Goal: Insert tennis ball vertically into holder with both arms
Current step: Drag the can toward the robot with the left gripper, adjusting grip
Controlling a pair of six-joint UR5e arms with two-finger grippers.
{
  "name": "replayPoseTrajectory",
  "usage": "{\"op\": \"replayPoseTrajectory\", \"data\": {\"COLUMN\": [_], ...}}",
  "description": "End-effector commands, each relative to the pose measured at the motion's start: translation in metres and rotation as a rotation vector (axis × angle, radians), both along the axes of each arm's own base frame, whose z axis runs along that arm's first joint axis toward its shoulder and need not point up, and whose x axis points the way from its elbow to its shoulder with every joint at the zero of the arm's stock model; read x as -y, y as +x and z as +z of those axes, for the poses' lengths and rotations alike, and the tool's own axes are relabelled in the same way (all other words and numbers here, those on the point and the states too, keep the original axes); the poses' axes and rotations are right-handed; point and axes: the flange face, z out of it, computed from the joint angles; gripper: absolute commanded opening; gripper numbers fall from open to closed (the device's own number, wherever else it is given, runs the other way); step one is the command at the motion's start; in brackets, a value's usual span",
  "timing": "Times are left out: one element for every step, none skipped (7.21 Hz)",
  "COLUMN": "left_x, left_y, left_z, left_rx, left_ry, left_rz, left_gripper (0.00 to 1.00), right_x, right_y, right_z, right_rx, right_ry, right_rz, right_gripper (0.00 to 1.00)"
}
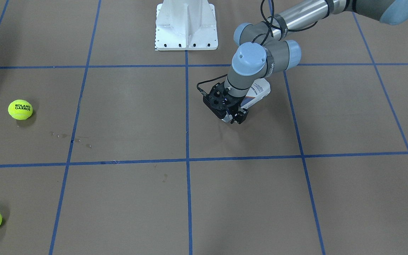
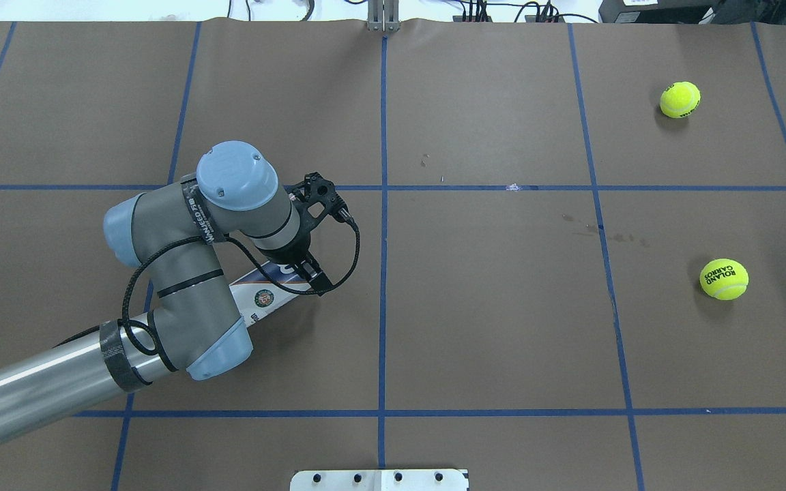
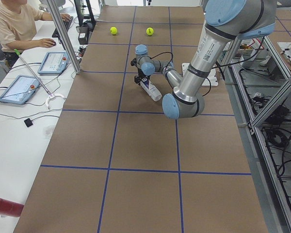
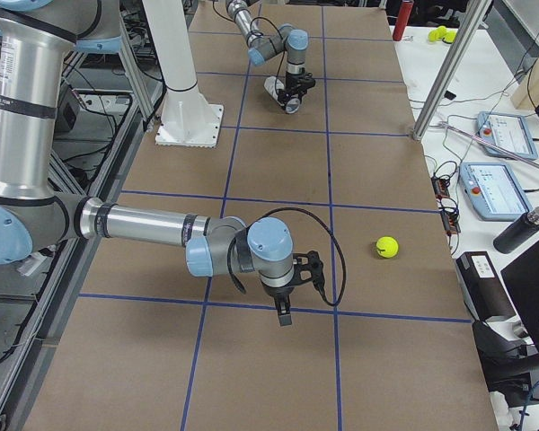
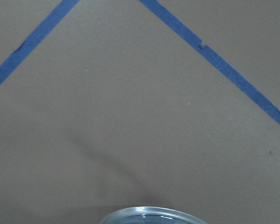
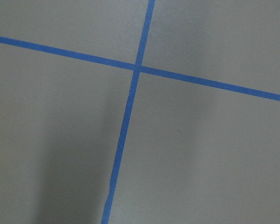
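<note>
Brown paper tabletop (image 2: 488, 307), blue tape grid (image 2: 383, 187)

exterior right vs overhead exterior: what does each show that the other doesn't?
Only exterior right: the grey right arm's black tool, hanging above the brown table, and a blue-edged tablet and a dark bottle beside the table.
Only overhead exterior: a second yellow-green tennis ball, nearer the robot; I cannot find it in exterior right.
Both: the left arm's black tool at the clear plastic cylindrical holder, which lies down rather than upright, the farther yellow-green tennis ball, and the white metal base.
</note>
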Motion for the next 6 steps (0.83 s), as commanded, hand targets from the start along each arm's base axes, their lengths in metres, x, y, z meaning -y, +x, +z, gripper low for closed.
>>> {"op": "replayPoseTrajectory", "data": {"left_x": [-0.003,-0.004,-0.006,-0.013,-0.022,-0.026], "left_y": [0.000,-0.001,-0.007,-0.019,-0.033,-0.046], "left_z": [-0.003,-0.006,-0.016,-0.040,-0.067,-0.093], "left_rx": [-0.006,-0.012,-0.030,-0.075,-0.129,-0.210], "left_ry": [0.009,0.015,0.027,0.053,0.085,0.135], "left_rz": [0.008,0.009,0.009,0.009,0.011,0.004], "left_gripper": [0.78,0.67,0.59,0.59,0.60,0.60], "right_x": [0.000,0.000,0.000,0.000,0.000,0.000], "right_y": [0.000,0.000,0.000,0.000,0.000,0.000], "right_z": [0.001,0.001,0.001,0.001,0.001,0.000], "right_rx": [0.000,0.000,0.001,0.001,0.001,0.001], "right_ry": [-0.001,-0.001,-0.001,-0.001,-0.001,0.001], "right_rz": [0.000,0.000,-0.001,-0.001,-0.001,-0.001], "right_gripper": [1.00,1.00,1.00,1.00,1.00,1.00]}}
